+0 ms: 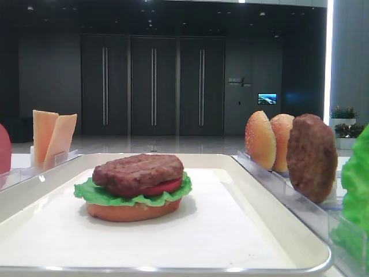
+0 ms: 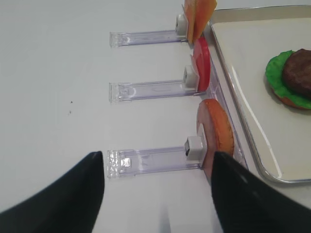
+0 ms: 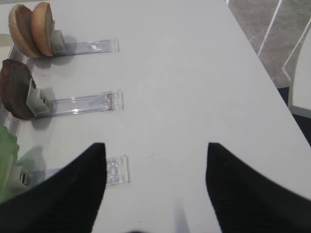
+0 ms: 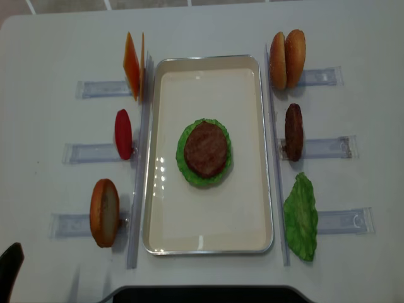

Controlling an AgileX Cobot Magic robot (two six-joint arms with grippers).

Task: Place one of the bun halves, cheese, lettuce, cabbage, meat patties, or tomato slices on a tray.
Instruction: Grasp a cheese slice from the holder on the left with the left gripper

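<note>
- Presently, exterior high view: the tray (image 1: pixel 277 245) carries a stack of bottom bun, lettuce, tomato and meat patty (image 1: pixel 138 173). The cheese (image 1: pixel 53 137) stands upright in its rack just outside the tray's left rim; bun halves (image 1: pixel 270 140) and a spare patty (image 1: pixel 311 157) stand in racks at the right. No hand is visible here.
- Right wrist view: the right hand (image 3: pixel 155 182) hangs over bare bench (image 3: pixel 194 73), fingers well apart and holding nothing. It is well clear of the racked buns (image 3: pixel 31 28) and patty (image 3: pixel 14 94).
- Left wrist view: the left hand (image 2: pixel 158 189) is spread wide and empty above the nearest clear rack (image 2: pixel 150 161), which holds a bun half (image 2: pixel 217 137) on edge. The tomato slice (image 2: pixel 202 70) sits in the middle rack, the cheese (image 2: pixel 199 14) in the far one, all just beside the tray rim (image 2: pixel 233 97).
- Overhead view: the stack sits mid-tray (image 4: pixel 252 208); the cheese (image 4: pixel 132 65) is at the far left rack.
- Judgement: cheese looks the likely next layer and falls to the left hand. It should advance past bun and tomato without brushing them, pinch the thin slice near its upper edge with the fingers across its flat faces, lift straight out of the rack, then lay it flat on the patty. The slice is flexible and may droop or slip.
</note>
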